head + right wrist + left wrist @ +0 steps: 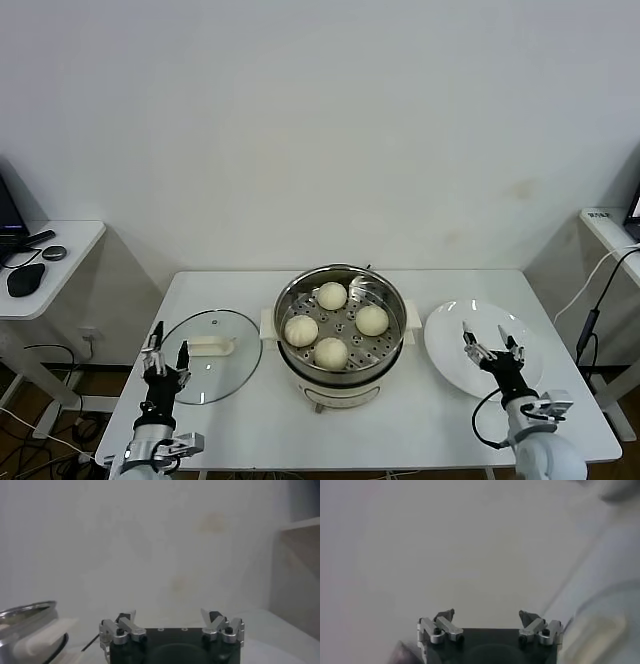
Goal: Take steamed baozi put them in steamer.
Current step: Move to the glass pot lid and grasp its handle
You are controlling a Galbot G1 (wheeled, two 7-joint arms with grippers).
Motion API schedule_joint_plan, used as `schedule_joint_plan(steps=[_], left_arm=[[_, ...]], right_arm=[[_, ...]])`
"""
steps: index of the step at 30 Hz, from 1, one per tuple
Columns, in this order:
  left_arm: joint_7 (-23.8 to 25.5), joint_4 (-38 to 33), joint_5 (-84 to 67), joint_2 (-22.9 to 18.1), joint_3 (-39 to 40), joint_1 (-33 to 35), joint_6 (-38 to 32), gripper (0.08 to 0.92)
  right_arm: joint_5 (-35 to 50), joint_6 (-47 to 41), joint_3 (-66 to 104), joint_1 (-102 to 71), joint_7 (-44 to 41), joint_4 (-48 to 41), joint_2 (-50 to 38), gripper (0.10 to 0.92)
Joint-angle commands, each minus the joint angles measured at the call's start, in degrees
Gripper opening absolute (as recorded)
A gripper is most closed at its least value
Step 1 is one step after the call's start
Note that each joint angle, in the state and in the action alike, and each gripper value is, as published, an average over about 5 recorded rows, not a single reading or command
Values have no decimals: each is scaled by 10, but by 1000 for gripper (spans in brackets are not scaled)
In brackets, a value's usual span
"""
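Several cream-white baozi lie on the perforated tray inside the shiny steel steamer (385, 296) at the table's middle: one at the back (332, 295), one at the left (301, 330), one at the right (372, 320), and one at the front (331, 353). My left gripper (166, 351) stands open at the front left, over the near edge of the glass lid, holding nothing. At the front right my right gripper (494, 336) is open over the bare white plate (450, 345). The right wrist view shows the open right gripper (171, 615) and the steamer's rim (25, 611). The left gripper (489, 614) holds nothing.
A round glass lid (225, 380) with a white handle (211, 346) lies flat left of the steamer. A side desk (70, 240) with a mouse stands at the far left. A black cable (590, 300) hangs from a side desk at the far right. A white wall is behind.
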Motion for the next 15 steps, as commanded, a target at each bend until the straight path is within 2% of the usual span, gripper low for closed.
schedule_joint_plan(steps=[1, 6, 15], left_arm=[[94, 31, 179, 39, 15, -9, 2, 823], [99, 63, 97, 15, 25, -21, 46, 823], [69, 100, 60, 6, 38, -49, 45, 823]], right_arm=[[-7, 5, -2, -18, 0, 3, 7, 823], [-11, 7, -3, -19, -1, 0, 7, 823], [-21, 10, -7, -18, -2, -4, 13, 823]])
